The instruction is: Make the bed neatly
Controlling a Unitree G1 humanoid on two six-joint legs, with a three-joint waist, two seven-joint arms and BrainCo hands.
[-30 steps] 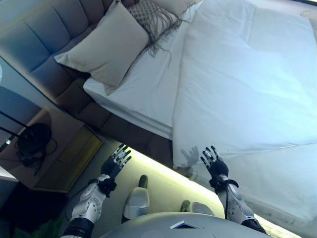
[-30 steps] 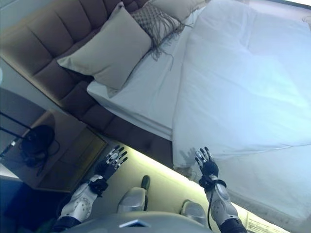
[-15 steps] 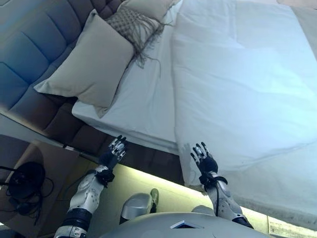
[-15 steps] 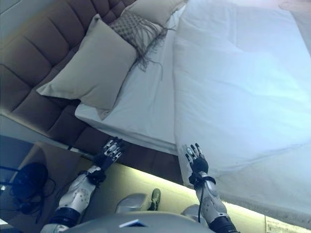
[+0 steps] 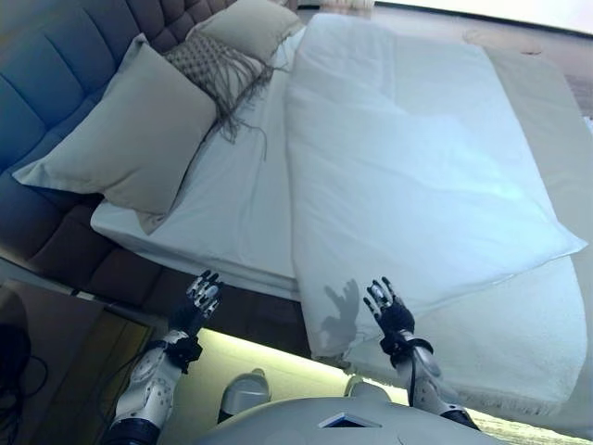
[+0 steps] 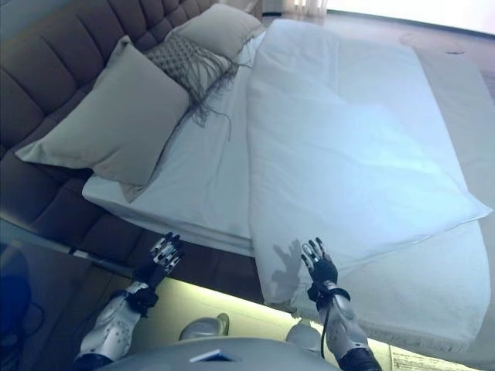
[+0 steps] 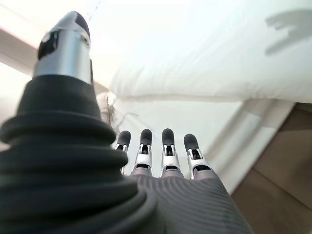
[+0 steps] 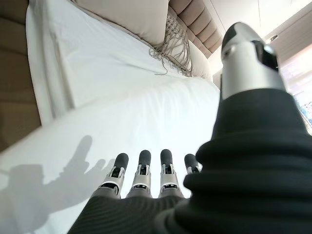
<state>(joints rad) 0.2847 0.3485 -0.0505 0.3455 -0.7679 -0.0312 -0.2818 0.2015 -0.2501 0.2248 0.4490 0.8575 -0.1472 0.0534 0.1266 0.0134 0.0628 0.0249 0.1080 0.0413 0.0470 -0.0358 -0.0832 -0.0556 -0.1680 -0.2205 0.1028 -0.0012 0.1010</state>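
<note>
Left to right, head views. Padded headboard at far left, with a large beige pillow leaning on it, a fringed cushion behind that, and a second beige pillow farthest off. A strip of bare white sheet lies between the pillows and the duvet.

My left hand is off the mattress, fingers straight and spread, empty, facing the dark bed base below the sheet corner. Its wrist view shows only sheet and the duvet edge past the fingertips; nothing is touched.

The white duvet is the thing to work. It is folded back, and its long folded edge runs away from me, from the near corner up toward the far end of the bed. It sits askew: the near corner hangs over the mattress side, and a point sticks out at right over the beige bed cover.

My right hand is also flat-fingered and empty, held just right of the hanging near corner, its shadow on the cloth. I judge it close but apart.

Key relation: the duvet corner lies to the left of the right hand; the left hand is well to the headboard side of it. Right hand is the nearer one for a first grab, as I read it.
</note>
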